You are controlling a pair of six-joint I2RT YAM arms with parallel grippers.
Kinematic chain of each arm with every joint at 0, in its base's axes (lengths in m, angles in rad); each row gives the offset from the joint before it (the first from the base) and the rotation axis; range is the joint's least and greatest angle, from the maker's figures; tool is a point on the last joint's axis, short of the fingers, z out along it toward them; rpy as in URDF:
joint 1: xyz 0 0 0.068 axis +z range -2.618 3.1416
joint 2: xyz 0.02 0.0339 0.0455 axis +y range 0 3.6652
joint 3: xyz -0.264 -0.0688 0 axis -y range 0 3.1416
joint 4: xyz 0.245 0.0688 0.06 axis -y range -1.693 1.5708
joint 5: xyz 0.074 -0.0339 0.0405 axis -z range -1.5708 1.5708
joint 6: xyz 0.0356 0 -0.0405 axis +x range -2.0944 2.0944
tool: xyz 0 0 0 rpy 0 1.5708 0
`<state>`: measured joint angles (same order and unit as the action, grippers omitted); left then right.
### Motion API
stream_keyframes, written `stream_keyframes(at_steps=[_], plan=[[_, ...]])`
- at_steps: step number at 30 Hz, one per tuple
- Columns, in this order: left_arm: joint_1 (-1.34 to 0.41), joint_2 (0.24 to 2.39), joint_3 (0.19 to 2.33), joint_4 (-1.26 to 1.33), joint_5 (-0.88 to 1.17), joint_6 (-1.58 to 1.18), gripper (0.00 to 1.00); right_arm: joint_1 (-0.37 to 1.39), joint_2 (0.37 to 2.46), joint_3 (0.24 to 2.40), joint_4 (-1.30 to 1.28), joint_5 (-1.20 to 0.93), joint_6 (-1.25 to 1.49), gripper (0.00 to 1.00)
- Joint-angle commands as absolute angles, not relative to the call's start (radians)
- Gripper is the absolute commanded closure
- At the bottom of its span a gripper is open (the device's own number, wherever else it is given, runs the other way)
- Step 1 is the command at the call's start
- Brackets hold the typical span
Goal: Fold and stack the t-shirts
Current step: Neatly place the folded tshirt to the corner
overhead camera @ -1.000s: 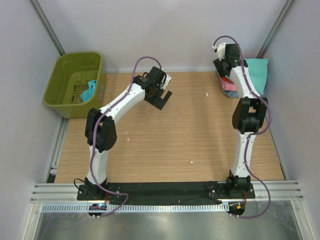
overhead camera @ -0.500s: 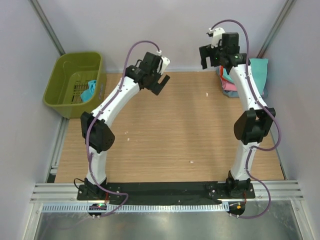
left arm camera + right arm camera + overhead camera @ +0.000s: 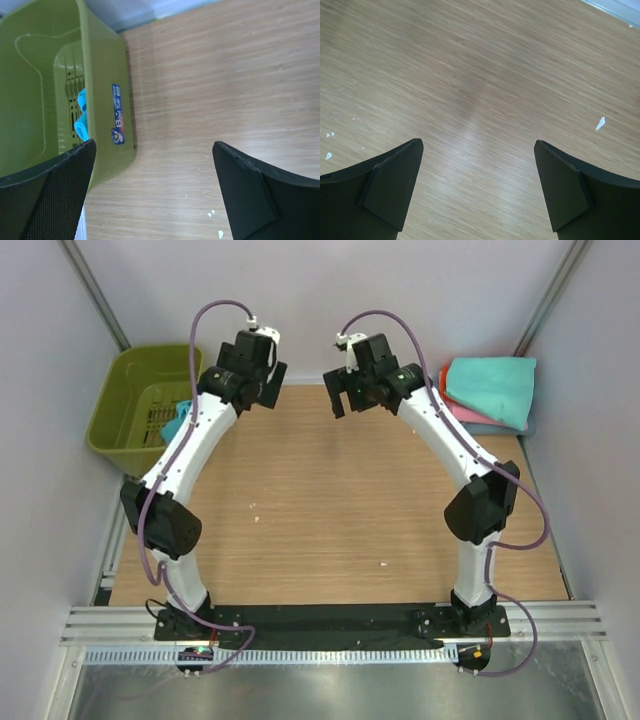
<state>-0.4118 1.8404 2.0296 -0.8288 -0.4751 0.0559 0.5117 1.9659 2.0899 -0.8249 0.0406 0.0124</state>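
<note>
Teal cloth t-shirt (image 3: 81, 120) crumpled in olive-green plastic basket (image 3: 107, 75): basket wall may be struck or dragged by the empty, spread left gripper (image 3: 154, 150); right gripper (image 3: 479, 150) likewise spread, empty.

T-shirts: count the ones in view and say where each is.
3. A turquoise t-shirt lies in the basket. A teal t-shirt tops the stack at the far right corner. A pink t-shirt shows under it. More may be hidden.
</note>
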Motion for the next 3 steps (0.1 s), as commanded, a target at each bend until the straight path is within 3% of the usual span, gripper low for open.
stream_keyframes(at_steps=[1, 3], plan=[[-0.422, 1.795, 1.999, -0.831, -0.482, 0.043, 0.00, 0.499, 1.914, 2.083, -0.815, 0.127, 0.044, 0.00], [-0.426, 1.783, 1.980, -0.851, -0.442, 0.043, 0.00, 0.502, 1.914, 2.069, -0.792, 0.149, 0.054, 0.00]])
